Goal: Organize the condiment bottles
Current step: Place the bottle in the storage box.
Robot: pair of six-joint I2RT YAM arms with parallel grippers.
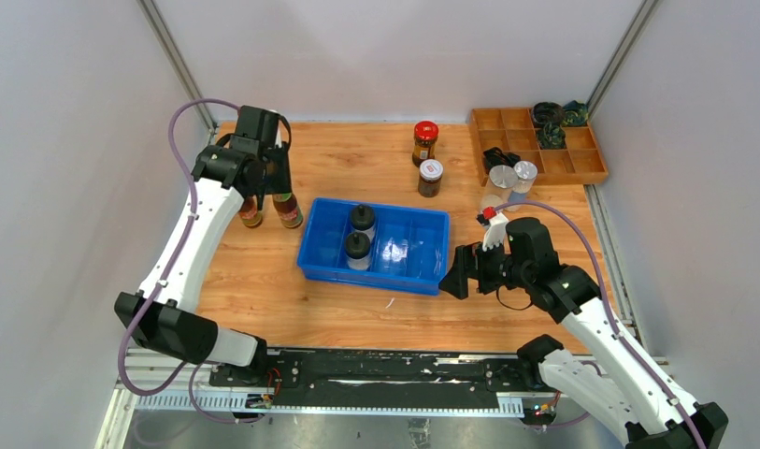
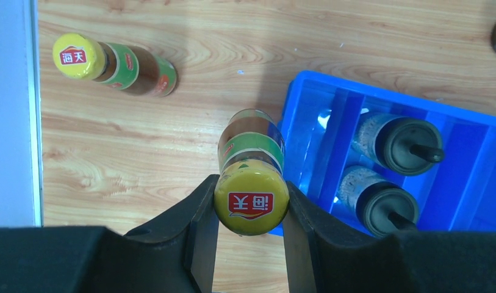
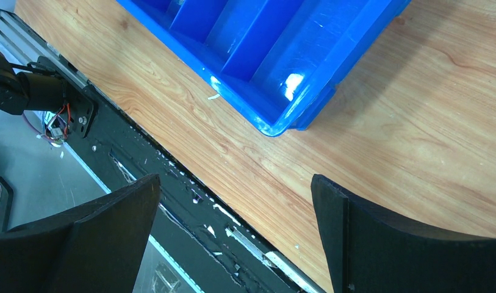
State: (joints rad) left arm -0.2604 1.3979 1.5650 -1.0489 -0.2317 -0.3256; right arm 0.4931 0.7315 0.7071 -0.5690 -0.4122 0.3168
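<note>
My left gripper [image 2: 251, 190] is shut on the yellow cap of a slim sauce bottle [image 2: 251, 146] that hangs in the air just left of the blue bin [image 2: 306, 97]. A second yellow-capped bottle [image 2: 111, 61] stands further left, apart from it. From above, both bottles [image 1: 288, 210] [image 1: 251, 213] show under the left gripper [image 1: 275, 185]. Two black-lidded shakers [image 1: 362, 220] [image 1: 357, 248] stand in the bin's second compartment from the left. My right gripper [image 3: 236, 183] is open and empty, off the bin's near right corner [image 3: 276, 125]. A red-lidded jar [image 1: 425, 142] and a white-lidded dark jar [image 1: 430, 178] stand at the back.
Two silver-lidded jars [image 1: 500, 187] [image 1: 525, 176] stand by the wooden tray [image 1: 581, 166] at the back right, which holds black and green coiled items. The bin's right compartments [image 1: 408, 245] hold nothing. The right gripper [image 1: 458, 273] hangs near the table's front edge [image 3: 245, 183].
</note>
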